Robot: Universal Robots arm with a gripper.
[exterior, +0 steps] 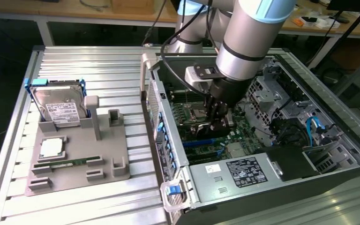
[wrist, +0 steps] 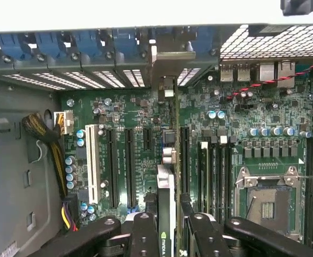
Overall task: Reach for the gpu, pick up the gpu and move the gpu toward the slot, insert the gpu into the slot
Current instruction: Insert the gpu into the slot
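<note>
My gripper (exterior: pixel 217 119) is down inside the open computer case, over the green motherboard (exterior: pixel 186 112). In the wrist view the gripper (wrist: pixel 169 238) is shut on the gpu (wrist: pixel 166 187), which I see edge-on between the two black fingers (wrist: pixel 144 235). The card runs straight from the fingers to its silver end bracket (wrist: pixel 167 59) at the case's rear openings. It is held upright over the board between long dark connectors (wrist: pixel 129 160). A blue slot (exterior: pixel 200 140) shows beside the gripper in the exterior view. The connector directly under the card is hidden by it.
The silver CPU socket (wrist: pixel 266 198) and the memory connectors (wrist: pixel 212 176) lie close beside the card. Yellow and black cables (wrist: pixel 44 134) run along the case wall. The power supply (exterior: pixel 243 171) fills the case's near end. Outside, a grey fixture (exterior: pixel 73 154) holds a hard drive (exterior: pixel 58 105) and a memory stick (exterior: pixel 67 162).
</note>
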